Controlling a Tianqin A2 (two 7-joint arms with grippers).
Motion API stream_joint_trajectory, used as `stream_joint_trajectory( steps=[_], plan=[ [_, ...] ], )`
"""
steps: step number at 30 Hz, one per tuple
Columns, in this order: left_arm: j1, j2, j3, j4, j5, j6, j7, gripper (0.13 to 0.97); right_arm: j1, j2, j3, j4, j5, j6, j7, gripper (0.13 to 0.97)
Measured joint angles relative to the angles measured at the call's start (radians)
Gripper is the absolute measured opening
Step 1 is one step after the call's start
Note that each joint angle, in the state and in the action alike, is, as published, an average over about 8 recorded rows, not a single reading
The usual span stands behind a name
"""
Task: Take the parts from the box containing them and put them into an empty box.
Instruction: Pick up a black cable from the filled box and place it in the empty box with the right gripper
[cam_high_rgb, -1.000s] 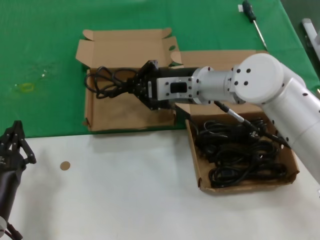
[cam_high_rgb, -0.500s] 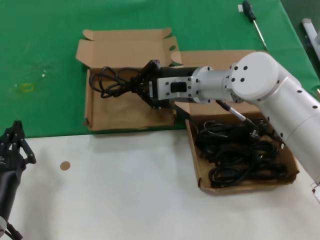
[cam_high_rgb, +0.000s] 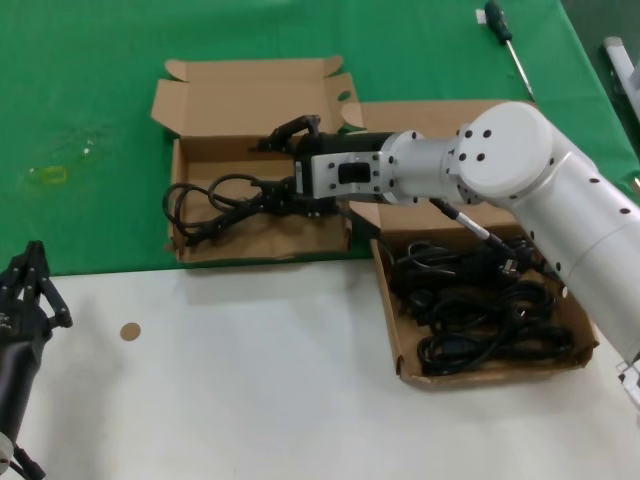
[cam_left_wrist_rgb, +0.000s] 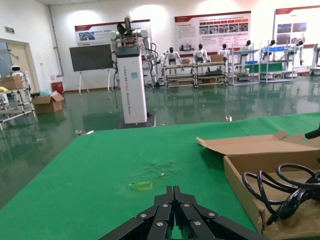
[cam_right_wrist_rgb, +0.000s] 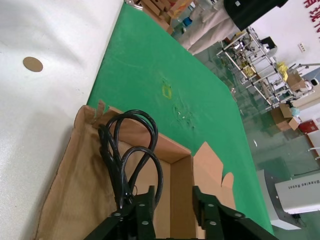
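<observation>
Over left-hand cardboard box (cam_high_rgb: 245, 235), right gripper (cam_high_rgb: 290, 165) hovers, fingers apart, holding nothing. One black power cord (cam_high_rgb: 215, 205) lies looped on that box's floor, just beside fingers. Remaining cords (cam_high_rgb: 475, 310) fill right-hand box (cam_high_rgb: 590, 335). Left gripper (cam_high_rgb: 30, 290) parked at near tabletop edge, fingers together.

The right arm (cam_high_rgb: 560, 190) is built of smooth white-grey cylindrical housings joined at a large rounded joint cap marked with a ring of small dark screw holes. Its forearm narrows into a ribbed silver collar, then a silver-grey wrist block with a rectangular recess. A thin black cable with a silver connector runs from beneath the forearm. The right end effector (cam_high_rgb: 290, 160) is black with jointed metal linkages. The left end effector (cam_high_rgb: 25, 295) is likewise black, with pinned link bars
</observation>
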Motion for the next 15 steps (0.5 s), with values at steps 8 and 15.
stream_joint_trajectory(
  steps=[8,15],
  plan=[
    [0.000,0.000,0.000,0.000,0.000,0.000,0.000,0.152,0.002,0.003,0.003,-0.003,0.007,-0.001,-0.010,0.360],
    [0.000,0.000,0.000,0.000,0.000,0.000,0.000,0.152,-0.009,0.027,0.012,0.036,0.014,-0.009,0.005,0.506]
  ],
)
